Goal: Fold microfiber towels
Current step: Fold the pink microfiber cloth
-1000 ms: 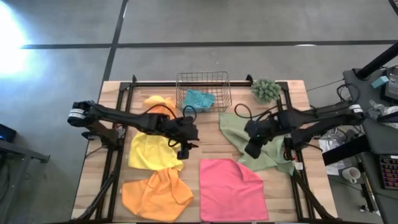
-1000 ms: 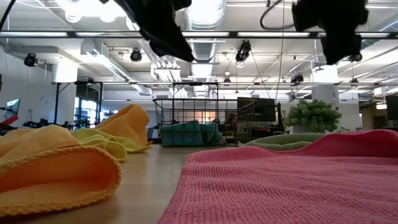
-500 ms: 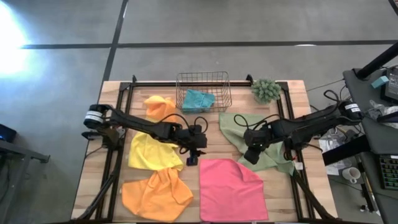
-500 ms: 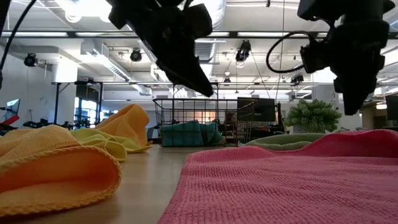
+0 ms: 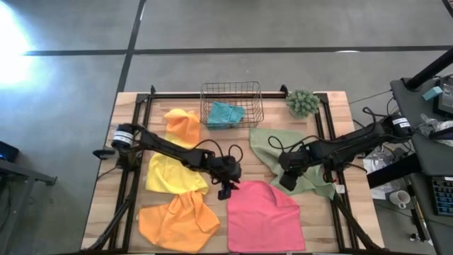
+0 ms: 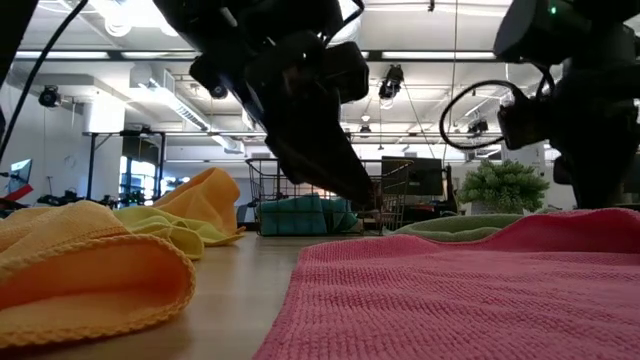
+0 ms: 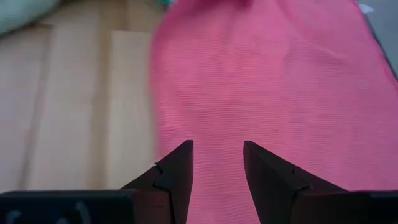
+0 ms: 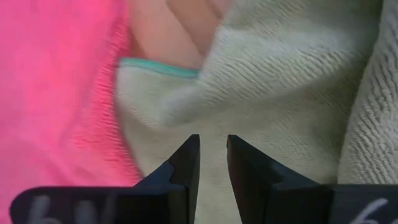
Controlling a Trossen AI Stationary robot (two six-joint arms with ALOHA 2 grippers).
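Note:
A pink towel (image 5: 263, 216) lies flat at the table's near middle. An olive green towel (image 5: 272, 145) lies rumpled to its far right, with its edge beside the pink one (image 8: 186, 93). A yellow towel (image 5: 170, 173) and two orange towels (image 5: 177, 223) (image 5: 182, 124) lie on the left. A teal towel (image 5: 226, 113) sits in the wire basket. My left gripper (image 5: 226, 190) (image 7: 217, 149) is open, low over the pink towel's far left corner. My right gripper (image 5: 287, 180) (image 8: 211, 142) is narrowly open, low over the olive towel beside the pink towel's far right corner. My left gripper points down at the pink towel's far left corner (image 7: 211, 112); I cannot tell whether its fingertips touch the cloth. My right gripper points down at the olive towel (image 8: 214, 118) next to the pink edge; I cannot tell whether it touches.
The wire basket (image 5: 231, 86) stands at the far middle, with a small green spiky plant (image 5: 303, 103) to its right. Bare wood (image 5: 233, 152) lies between the yellow and olive towels. Dark rails (image 5: 131, 177) run along both sides of the table.
My left gripper has gone toward the table's right and near edges and down, from beside the yellow towel to the pink towel's far left corner. My right gripper has gone down and a little toward the near edge, to the pink towel's far right corner. The towels have stayed where they were.

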